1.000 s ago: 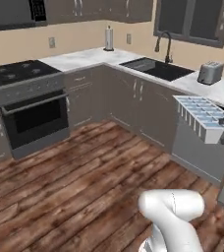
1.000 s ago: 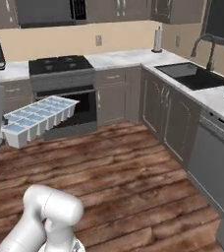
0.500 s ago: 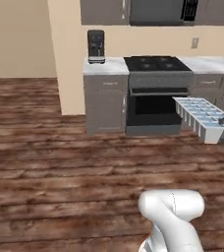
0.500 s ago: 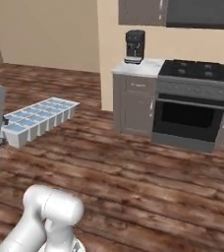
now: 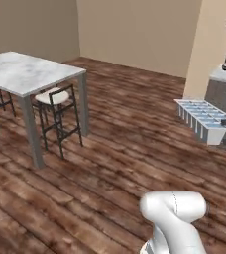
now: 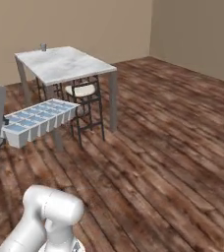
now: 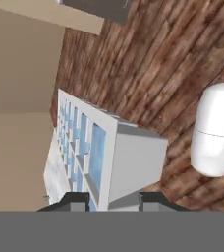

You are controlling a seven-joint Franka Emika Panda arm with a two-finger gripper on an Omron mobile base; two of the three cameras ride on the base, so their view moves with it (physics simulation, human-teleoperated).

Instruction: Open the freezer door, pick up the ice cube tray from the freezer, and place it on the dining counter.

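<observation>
The gripper (image 7: 109, 201) pinches one end of the ice cube tray (image 6: 38, 120), carried level above the wood floor (image 5: 120, 163), near the marbled table (image 6: 62, 64).

ice cube tray (image 6: 38, 119) — pale blue-white grid

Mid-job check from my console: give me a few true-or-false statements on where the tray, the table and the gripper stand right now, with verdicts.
1. The pale blue-white ice cube tray is held in the air by the gripper. True.
2. The tray already rests on the white-grey marbled dining counter. False: it hangs above the wooden floor, short of the counter.
3. A stool with thin black legs stands under the counter's edge. True.
4. The tray hangs upside down. False: its compartments face up.
5. A small object stands at the counter's far corner. True.
</observation>
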